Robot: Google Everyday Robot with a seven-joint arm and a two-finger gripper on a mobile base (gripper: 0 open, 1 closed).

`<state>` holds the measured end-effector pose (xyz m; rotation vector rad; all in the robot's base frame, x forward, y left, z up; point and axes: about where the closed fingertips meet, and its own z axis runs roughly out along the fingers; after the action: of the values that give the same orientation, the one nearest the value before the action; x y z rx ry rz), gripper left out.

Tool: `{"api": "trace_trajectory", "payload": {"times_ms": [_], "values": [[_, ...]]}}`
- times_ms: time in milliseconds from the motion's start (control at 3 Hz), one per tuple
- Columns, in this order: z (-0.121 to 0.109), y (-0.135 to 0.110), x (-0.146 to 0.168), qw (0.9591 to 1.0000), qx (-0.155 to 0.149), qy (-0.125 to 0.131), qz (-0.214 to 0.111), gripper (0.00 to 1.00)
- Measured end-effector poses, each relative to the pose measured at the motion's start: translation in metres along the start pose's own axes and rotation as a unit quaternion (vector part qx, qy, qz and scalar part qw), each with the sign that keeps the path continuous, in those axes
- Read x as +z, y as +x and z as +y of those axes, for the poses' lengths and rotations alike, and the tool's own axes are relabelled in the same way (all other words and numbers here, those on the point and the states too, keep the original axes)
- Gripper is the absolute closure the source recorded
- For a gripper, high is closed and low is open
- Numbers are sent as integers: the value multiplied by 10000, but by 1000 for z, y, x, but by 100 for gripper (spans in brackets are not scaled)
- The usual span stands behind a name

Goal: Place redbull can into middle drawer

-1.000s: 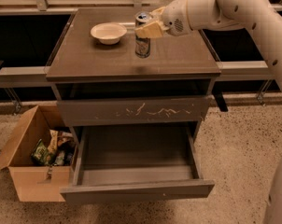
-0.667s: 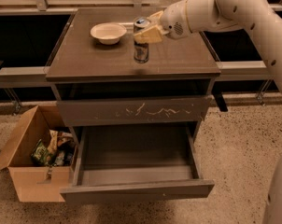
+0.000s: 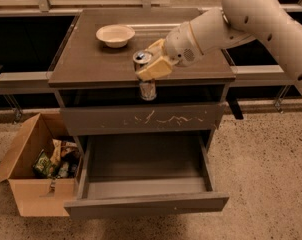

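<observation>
The redbull can (image 3: pixel 148 89) is slim with a shiny silver top. It hangs in my gripper (image 3: pixel 151 68), just past the front edge of the cabinet top (image 3: pixel 91 61). The gripper's cream fingers (image 3: pixel 156 69) are shut around the can's upper half. My arm reaches in from the upper right. The middle drawer (image 3: pixel 146 203) is pulled open below, with a plain grey front and an empty grey inside. The can is above the drawer's back part, in front of the dark gap above the closed scratched drawer front (image 3: pixel 141 118).
A shallow cream bowl (image 3: pixel 115 35) sits at the back of the cabinet top. An open cardboard box (image 3: pixel 26 184) with packets stands on the floor left of the drawer. Speckled floor lies to the right and front.
My gripper has carried the can off the cabinet top, forward and down over its front edge. The bowl and drawer have not moved.
</observation>
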<state>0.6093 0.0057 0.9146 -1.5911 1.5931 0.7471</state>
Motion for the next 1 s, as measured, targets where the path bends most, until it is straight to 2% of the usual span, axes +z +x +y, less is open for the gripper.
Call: {"api": "trace_trajectory", "payload": {"times_ms": [333, 667, 1000], "values": [[53, 40, 38, 9968, 132, -629, 468, 100], [53, 40, 38, 9968, 132, -629, 468, 100], [66, 65, 59, 9940, 268, -764, 742, 100]]}}
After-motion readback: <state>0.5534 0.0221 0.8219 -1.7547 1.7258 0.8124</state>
